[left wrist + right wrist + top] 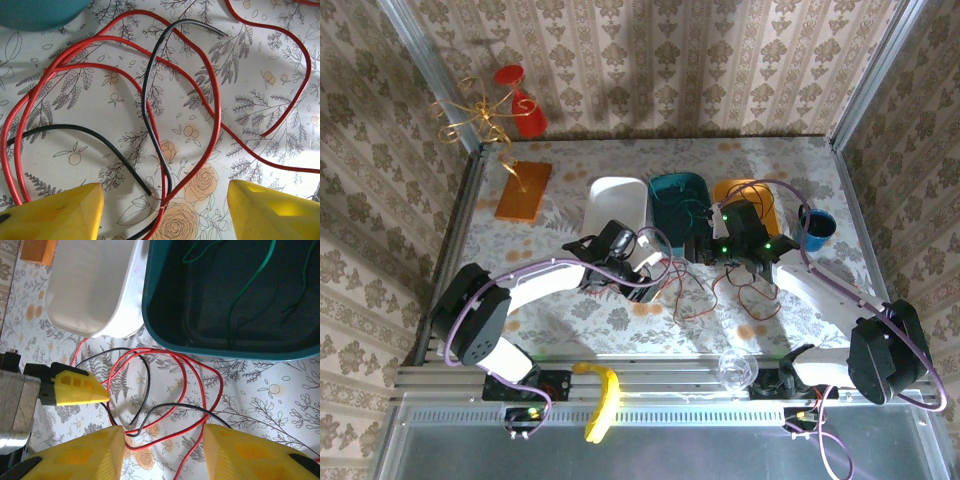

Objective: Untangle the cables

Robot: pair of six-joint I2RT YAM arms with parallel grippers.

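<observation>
Overhead, the two arms met at mid-table, the left gripper (pixel 642 258) and the right gripper (pixel 722 243) close together just in front of a row of a white tray (pixel 618 195), a teal tray (pixel 678 190) and an orange tray (pixel 732 187), the last partly behind the right arm. The cables (pixel 688 295) lay in a loose tangle on the flowered tablecloth (pixel 550 310) beneath and just nearer than the grippers, too fine from that height to trace strand by strand. The top camera also took in a blue cup (pixel 817 228) at the right end of the row and a flat orange slab (pixel 523 190) at the left. The left wrist camera sorted the tangle out: a red cable (pixel 218 110) looped several times over the cloth and a black cable (pixel 143 100) crossed it, both running down between the yellow fingers (pixel 50 215), which stood wide apart and grasped nothing. The right wrist camera looked into the teal tray, where a green cable (pixel 231 320) lay by itself, apart from the red and black loops on the cloth just outside its wall. Its own fingers (pixel 75 457) were likewise parted with the strands passing loosely between them, nothing pinched, and one yellow finger of the left gripper stood just beside the loops.
</observation>
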